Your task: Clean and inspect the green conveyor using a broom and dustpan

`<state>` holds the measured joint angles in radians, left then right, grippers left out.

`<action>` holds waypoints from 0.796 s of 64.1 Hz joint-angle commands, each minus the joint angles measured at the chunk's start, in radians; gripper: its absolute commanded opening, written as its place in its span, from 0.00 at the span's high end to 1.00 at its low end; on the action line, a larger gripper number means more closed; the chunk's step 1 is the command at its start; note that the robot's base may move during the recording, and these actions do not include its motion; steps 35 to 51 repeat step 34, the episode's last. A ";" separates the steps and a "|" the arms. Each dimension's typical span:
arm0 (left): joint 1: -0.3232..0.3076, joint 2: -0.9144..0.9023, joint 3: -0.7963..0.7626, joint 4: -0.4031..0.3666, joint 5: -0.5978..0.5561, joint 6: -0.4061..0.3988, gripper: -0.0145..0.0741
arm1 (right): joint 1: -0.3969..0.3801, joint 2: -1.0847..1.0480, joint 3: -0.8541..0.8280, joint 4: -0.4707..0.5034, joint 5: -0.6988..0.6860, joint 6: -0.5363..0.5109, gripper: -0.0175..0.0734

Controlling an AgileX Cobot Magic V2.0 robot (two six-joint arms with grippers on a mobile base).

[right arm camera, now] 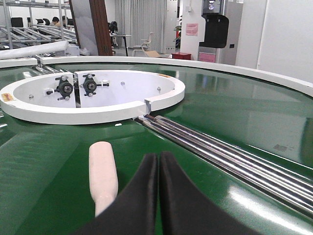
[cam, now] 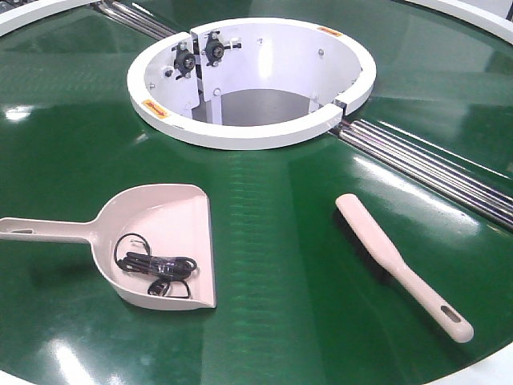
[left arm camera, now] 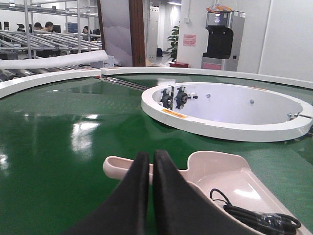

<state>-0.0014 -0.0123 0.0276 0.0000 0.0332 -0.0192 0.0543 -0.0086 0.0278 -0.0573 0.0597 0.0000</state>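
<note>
I see both grippers, left (left arm camera: 150, 161) and right (right arm camera: 159, 161), fully closed and empty above the green conveyor (cam: 280, 241), dustpan (cam: 172, 233) holding a black cable (cam: 156, 266), broom (cam: 397, 265) well apart.

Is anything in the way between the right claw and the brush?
Nothing visible. The right claw sits shut just beside the brush, with only bare green belt between them. The metal rails run on its other side.
</note>
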 commanded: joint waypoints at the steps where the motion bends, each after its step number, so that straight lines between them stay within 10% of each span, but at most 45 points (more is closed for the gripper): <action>1: 0.000 -0.014 0.009 0.000 -0.072 -0.010 0.84 | -0.006 -0.014 0.004 -0.014 -0.077 0.007 0.82; 51: 0.000 -0.014 0.009 0.000 -0.072 -0.010 0.84 | -0.006 -0.014 0.004 -0.014 -0.077 0.007 0.82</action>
